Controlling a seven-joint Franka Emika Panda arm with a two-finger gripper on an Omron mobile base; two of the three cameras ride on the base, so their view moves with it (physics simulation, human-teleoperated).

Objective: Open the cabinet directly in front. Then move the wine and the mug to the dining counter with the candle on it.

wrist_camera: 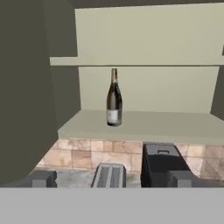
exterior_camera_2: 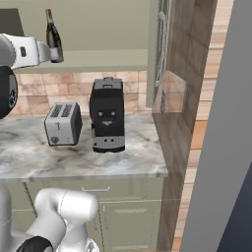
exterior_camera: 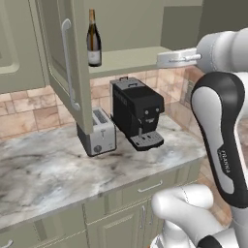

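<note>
cabinet (exterior_camera: pixel 58 53) doors swung open, front clear | wine (wrist_camera: pixel 113 98) upright, alone on the lower shelf, bare shelf on both sides | shelf above caps headroom | coffee machine (exterior_camera: pixel 136 112) and toaster (exterior_camera: pixel 99 131) stand below on worktop (exterior_camera: pixel 43 169)

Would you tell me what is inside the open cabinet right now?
The wine stands alone on the cabinet bottom shelf, left of centre. No mug shows; the shelf's far right end lies out of sight.

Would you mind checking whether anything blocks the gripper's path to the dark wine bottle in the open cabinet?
Nothing visible does: the dark glass wine bottle stands alone on the sage-green cabinet shelf, straight ahead of the gripper, doors swung open.
</note>
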